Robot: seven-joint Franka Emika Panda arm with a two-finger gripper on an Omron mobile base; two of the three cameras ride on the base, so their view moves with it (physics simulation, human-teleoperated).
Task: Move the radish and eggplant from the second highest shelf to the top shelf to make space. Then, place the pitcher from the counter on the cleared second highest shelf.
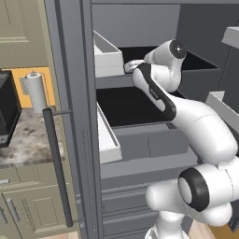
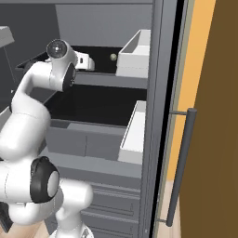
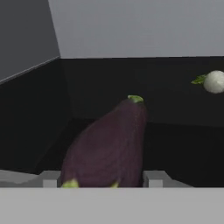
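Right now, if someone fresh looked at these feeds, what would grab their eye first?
The eggplant looms large in the hand view, lying lengthwise between the jaws with its green tip pointing into the dark shelf space. Behind it to the right sits the pale round radish on the same black panel. From the base views, the white arm reaches deep into the open grey cabinet, its hand at the top shelf.

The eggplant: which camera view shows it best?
The hand view: the eggplant is large and close between the fingertips of the gripper, above the black shelf. In both base views the arm covers it.
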